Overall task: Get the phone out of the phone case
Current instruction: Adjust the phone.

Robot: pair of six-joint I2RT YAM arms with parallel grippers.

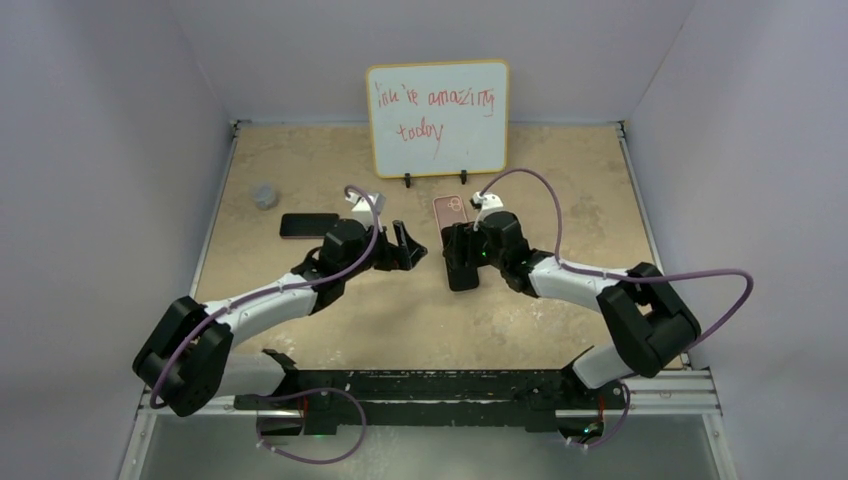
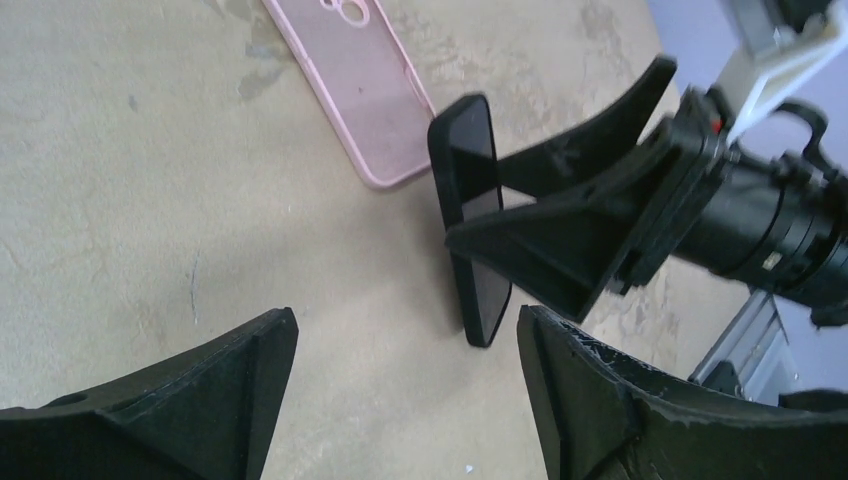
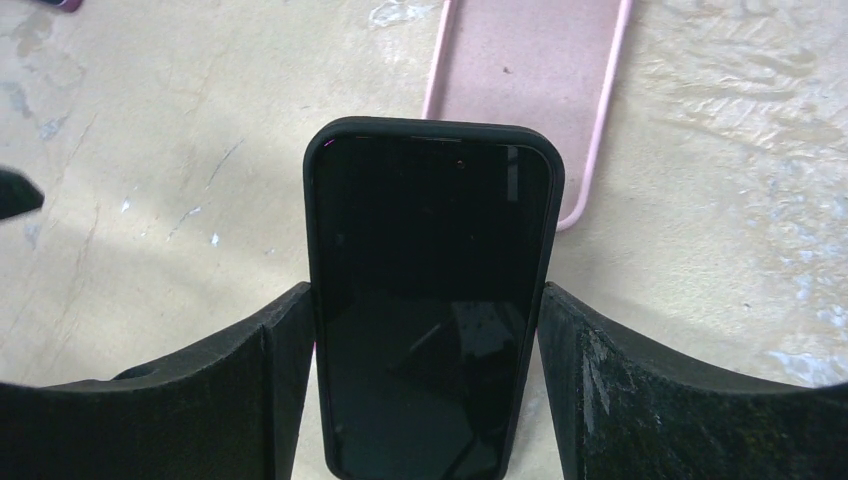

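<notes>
My right gripper (image 1: pixel 462 262) (image 3: pixel 425 300) is shut on a black phone in a black case (image 3: pixel 430 290), gripping its two long sides with the dark screen facing the wrist camera. In the left wrist view the phone (image 2: pixel 470 190) shows edge-on between the right gripper's fingers (image 2: pixel 560 240), its lower end close to the table. My left gripper (image 1: pixel 415 245) (image 2: pixel 405 325) is open and empty, just left of the phone and not touching it. An empty pink phone case (image 1: pixel 451 210) (image 2: pixel 360 90) (image 3: pixel 530 70) lies flat on the table beyond the phone.
A second dark phone (image 1: pixel 308 225) lies flat at the left. A small grey object (image 1: pixel 265 195) sits near the left wall. A whiteboard (image 1: pixel 437 117) with red writing stands at the back. Walls close in the table on three sides.
</notes>
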